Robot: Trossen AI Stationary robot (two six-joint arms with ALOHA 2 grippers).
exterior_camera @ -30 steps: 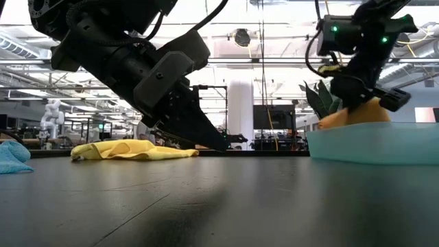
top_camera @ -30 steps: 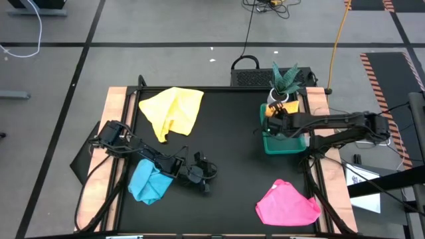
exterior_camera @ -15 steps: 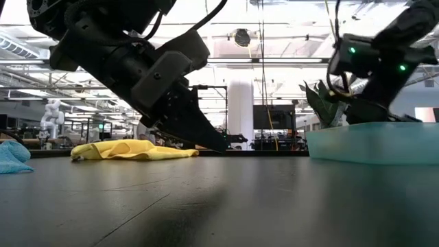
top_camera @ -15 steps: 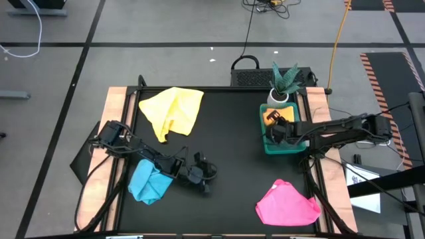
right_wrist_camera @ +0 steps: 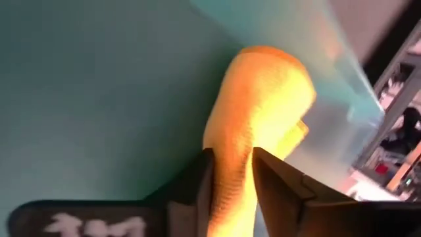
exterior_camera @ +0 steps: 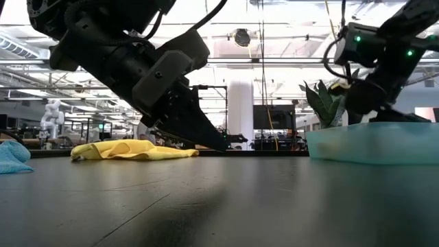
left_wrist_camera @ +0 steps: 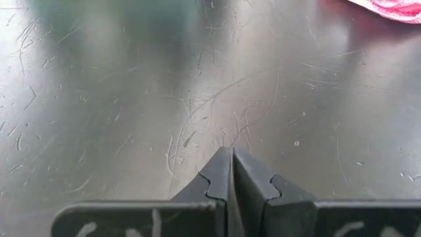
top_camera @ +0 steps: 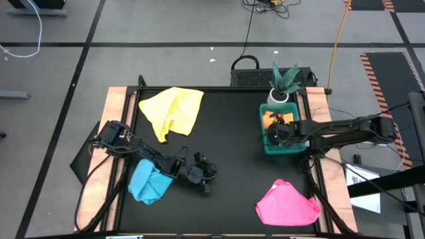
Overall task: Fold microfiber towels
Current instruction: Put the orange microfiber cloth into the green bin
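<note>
Black table [top_camera: 226,153]: right gripper [top_camera: 279,131] in green tray [top_camera: 284,147], fingers parted around orange towel [right_wrist_camera: 260,112]; left gripper [left_wrist_camera: 231,172] closed, empty

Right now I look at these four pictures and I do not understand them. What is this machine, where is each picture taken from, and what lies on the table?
This is a robot with two dark arms at a black table. One picture looks straight down, one looks level across the table, and two come from cameras on the wrists.

On the table lie a yellow towel, a light blue towel and a pink towel. A green tray stands beside a potted plant.

The left gripper rests low by the blue towel, fingers shut and empty. The right gripper is in the tray, where an orange towel lies between its fingers. They are apart; whether they grip it, I cannot tell.
</note>
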